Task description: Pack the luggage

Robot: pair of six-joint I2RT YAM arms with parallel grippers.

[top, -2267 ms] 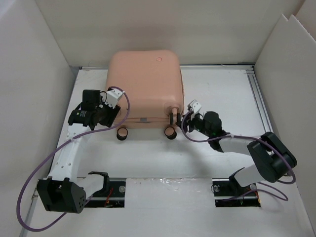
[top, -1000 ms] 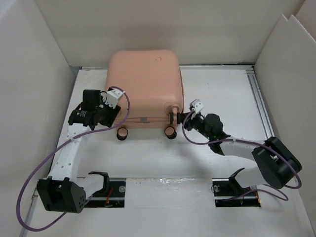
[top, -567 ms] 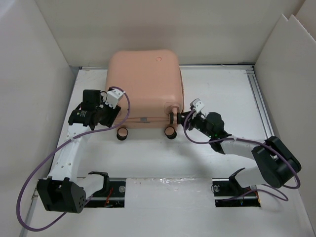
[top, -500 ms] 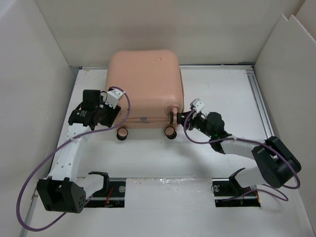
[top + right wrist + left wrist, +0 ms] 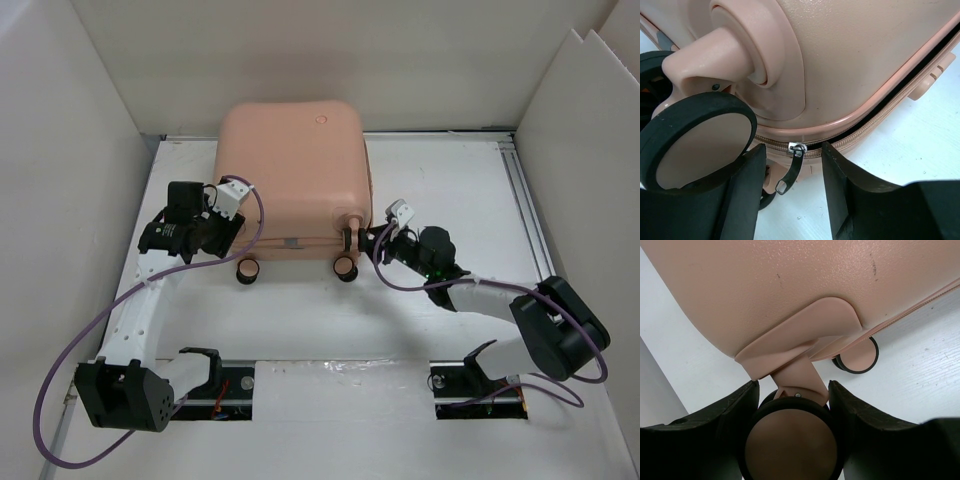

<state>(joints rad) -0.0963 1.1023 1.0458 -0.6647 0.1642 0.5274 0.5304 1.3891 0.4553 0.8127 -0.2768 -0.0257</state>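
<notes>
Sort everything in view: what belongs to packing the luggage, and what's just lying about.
Job: luggage; zipper pull, inside the open right gripper; caster wheel, clamped in the left gripper.
Just there: purple cables; white side boards; table.

Left gripper [image 5: 792, 388] clamped on a pink-and-black caster wheel [image 5: 791, 440] of the luggage [image 5: 790, 285] — a finger against each side. Second wheel [image 5: 857, 357] further back, white worktop [image 5: 920, 385] under it.
</notes>
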